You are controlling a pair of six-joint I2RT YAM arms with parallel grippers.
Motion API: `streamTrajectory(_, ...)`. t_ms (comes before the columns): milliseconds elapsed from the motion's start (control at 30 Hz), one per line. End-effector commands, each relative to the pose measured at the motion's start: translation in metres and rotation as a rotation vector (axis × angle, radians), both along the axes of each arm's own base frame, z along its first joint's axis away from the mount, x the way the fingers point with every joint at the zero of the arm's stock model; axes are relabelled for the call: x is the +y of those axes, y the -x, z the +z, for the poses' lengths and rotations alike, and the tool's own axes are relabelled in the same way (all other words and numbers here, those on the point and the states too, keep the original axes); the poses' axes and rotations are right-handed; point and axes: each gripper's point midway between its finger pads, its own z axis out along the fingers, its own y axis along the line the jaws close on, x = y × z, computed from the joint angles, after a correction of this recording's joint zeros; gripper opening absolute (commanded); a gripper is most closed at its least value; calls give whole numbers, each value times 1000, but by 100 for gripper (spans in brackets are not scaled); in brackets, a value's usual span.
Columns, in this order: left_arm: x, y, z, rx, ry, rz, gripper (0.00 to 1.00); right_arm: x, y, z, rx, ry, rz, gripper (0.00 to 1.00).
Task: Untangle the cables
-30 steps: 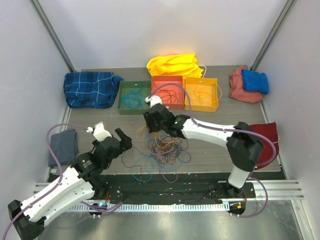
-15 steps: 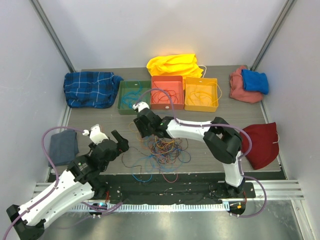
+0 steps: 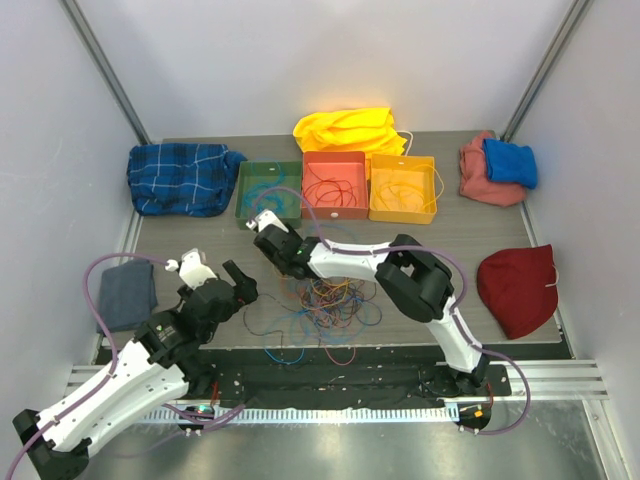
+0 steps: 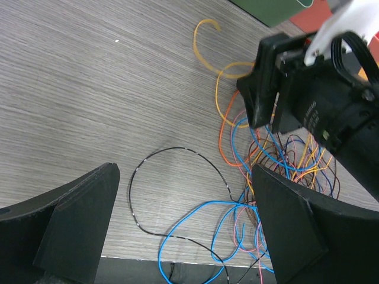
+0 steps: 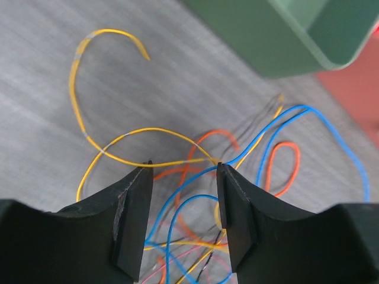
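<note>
The cables [image 3: 322, 303] lie in a tangled heap of orange, yellow, blue, red and purple strands at the table's front middle. My left gripper [image 3: 238, 284] is open just left of the heap. In the left wrist view [image 4: 183, 231] its jaws stand wide apart over a blue strand [image 4: 195, 216] and a black loop [image 4: 139, 177]. My right gripper [image 3: 268, 238] is at the heap's far left corner. In the right wrist view [image 5: 183, 171] it is open low over the table, with a yellow strand [image 5: 109, 147] and a blue strand [image 5: 177, 204] running between the fingers, neither of them pinched.
Green [image 3: 268, 195], red [image 3: 335, 185] and yellow [image 3: 402, 188] bins with sorted wires stand at the back. Cloths lie around: blue plaid [image 3: 180, 177], yellow [image 3: 350, 128], pink and blue [image 3: 495, 170], dark red [image 3: 520, 285], grey [image 3: 127, 293].
My right arm has swung left along the heap's far edge, uncovering the dark red cloth. My left arm drew back slightly, then held still.
</note>
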Motion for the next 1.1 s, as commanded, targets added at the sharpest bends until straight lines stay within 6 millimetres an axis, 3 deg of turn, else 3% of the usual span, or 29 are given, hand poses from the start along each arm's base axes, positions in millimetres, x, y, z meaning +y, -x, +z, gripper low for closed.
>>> streamTrajectory(0, 0, -3, 5, -13, 16, 16, 100, 7, -29, 36, -141, 25, -50, 54)
streamTrajectory(233, 3, 0, 4, -11, 14, 22, 100, 14, -43, 46, -194, 37, -59, 54)
streamTrajectory(467, 3, 0, 4, -10, 15, 22, 100, 19, -57, 28, -166, 44, -61, 54)
streamTrajectory(567, 5, 1, 4, -11, 12, 27, 100, 17, -60, 20, -136, 31, -61, 45)
streamTrajectory(700, 4, 1, 4, -14, 15, 25, 100, 8, -62, 19, -122, 15, -92, 21)
streamTrajectory(800, 3, -1, 5, -14, 20, 25, 100, 1, -63, 35, -152, 3, -114, 8)
streamTrajectory(833, 2, 0, 4, -9, 16, 22, 100, 1, -65, 58, -182, -44, -122, 5)
streamTrajectory(900, 2, -1, 4, -9, 17, 23, 100, -2, -61, 75, -199, -75, -131, 1)
streamTrajectory(933, 1, -1, 4, -8, 19, 19, 100, -3, -61, 92, -218, -108, -136, 1)
streamTrajectory(967, -1, -1, 3, -8, 21, 16, 100, -5, -58, 122, -247, -161, -140, 1)
streamTrajectory(1033, -2, -2, 3, -11, 26, 11, 100, -7, -49, 150, -269, -215, -140, 1)
streamTrajectory(1067, -4, -3, 3, -10, 27, 6, 100, -14, -44, 186, -304, -274, -145, 1)
